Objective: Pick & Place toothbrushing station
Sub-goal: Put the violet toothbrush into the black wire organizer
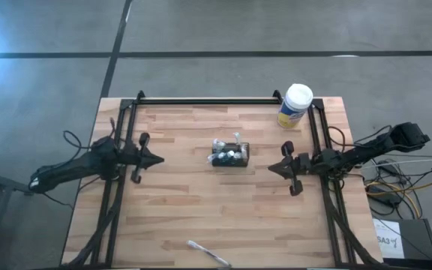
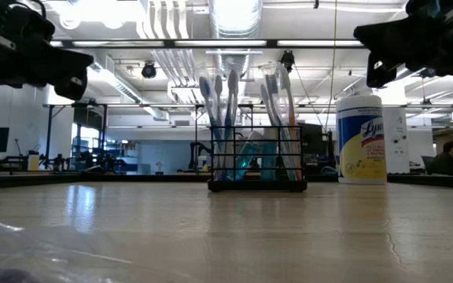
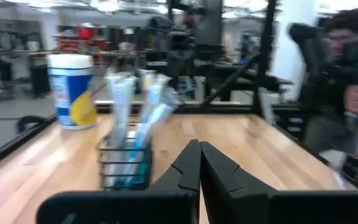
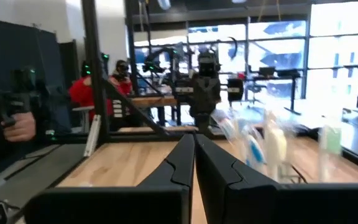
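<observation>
The toothbrushing station (image 1: 230,156) is a small black mesh caddy holding several toothbrushes. It stands upright on its base at the middle of the wooden table, and also shows in the low view (image 2: 256,161), the left wrist view (image 3: 126,163) and the right wrist view (image 4: 272,158). My left gripper (image 1: 158,159) is shut and empty, left of the caddy and above the table (image 3: 199,146). My right gripper (image 1: 271,168) is shut and empty, right of the caddy (image 4: 194,140).
A white-lidded, yellow-labelled round canister (image 1: 295,106) stands at the table's far right corner. A toothbrush in a clear wrapper (image 1: 207,253) lies near the front edge. Black frame rails (image 1: 208,100) run along the far edge and both sides. People show in the room beyond.
</observation>
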{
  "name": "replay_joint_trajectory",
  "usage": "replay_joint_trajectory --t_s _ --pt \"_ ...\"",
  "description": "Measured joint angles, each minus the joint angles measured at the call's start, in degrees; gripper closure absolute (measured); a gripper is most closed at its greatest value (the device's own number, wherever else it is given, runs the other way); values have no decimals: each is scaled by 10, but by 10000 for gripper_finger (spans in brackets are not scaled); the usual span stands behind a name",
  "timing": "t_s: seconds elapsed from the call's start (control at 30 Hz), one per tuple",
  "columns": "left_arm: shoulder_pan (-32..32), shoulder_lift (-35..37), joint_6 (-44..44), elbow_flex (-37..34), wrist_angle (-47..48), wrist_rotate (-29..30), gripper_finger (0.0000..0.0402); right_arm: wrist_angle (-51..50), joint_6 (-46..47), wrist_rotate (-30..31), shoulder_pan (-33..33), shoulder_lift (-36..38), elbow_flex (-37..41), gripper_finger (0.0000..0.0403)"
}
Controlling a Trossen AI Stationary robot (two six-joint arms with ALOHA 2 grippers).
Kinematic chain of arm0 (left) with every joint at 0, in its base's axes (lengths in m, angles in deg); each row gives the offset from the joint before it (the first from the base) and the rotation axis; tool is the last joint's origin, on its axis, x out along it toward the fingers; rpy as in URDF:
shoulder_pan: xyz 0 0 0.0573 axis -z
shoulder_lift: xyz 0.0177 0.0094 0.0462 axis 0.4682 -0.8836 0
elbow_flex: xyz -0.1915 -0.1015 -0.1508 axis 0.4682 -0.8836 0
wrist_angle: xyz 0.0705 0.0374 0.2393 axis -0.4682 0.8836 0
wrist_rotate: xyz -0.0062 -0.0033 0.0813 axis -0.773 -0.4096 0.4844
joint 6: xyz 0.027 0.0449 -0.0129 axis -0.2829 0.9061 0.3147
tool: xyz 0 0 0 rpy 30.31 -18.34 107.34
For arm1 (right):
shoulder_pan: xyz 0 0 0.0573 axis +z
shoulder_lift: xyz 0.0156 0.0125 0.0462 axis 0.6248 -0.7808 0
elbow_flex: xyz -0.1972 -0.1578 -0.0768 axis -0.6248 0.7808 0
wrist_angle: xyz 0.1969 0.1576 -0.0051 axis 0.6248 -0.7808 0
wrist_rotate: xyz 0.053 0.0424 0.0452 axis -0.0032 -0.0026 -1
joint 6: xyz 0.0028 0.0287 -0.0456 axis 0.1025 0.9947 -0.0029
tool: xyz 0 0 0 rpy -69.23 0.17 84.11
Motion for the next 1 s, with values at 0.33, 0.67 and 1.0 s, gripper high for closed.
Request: replay_joint_trajectory --t_s 0.33,0.67,1.0 --pt "0 -14 -2 0 7 18 392 -32 35 66 0 0 -16 390" --pt "0 -14 -5 0 9 28 389 -371 76 163 50 -123 -258 392" --pt "0 -14 -18 -1 5 28 395 -640 173 166 114 -365 -568 392"
